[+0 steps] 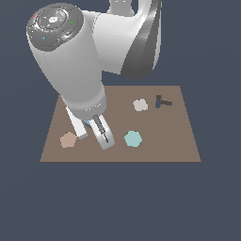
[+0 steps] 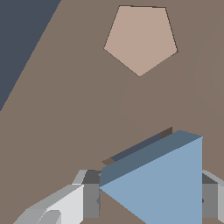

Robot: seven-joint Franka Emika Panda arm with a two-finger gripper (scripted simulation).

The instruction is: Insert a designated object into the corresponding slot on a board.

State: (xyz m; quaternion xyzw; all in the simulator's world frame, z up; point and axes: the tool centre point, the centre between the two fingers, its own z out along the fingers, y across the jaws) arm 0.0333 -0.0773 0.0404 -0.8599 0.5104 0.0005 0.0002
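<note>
Gripper point(image 1: 93, 133) down low over the board's point(image 1: 160, 141) left part in the exterior view, two pale grey blocky fingers point(image 2: 65, 203) either side of the blue triangle point(image 2: 162, 183); fingers look pressed to its sides, so it's clamped on the triangle. Triangle is flat, matte light blue, sharp corners, thick darker edge. In the exterior view only a blue sliver point(image 1: 87, 124) shows between the fingers. Dark narrow slot point(image 2: 140, 148) edge peeks out just beside the triangle. Tan pentagon point(image 2: 141, 39) lies flat nearby, smooth, no texture. Board is plain matte brown. Further right in the exterior view: teal hexagon point(image 1: 133, 139), pale lobed piece point(image 1: 140, 105), dark T-shaped cut-out point(image 1: 162, 101). No writing readable.
</note>
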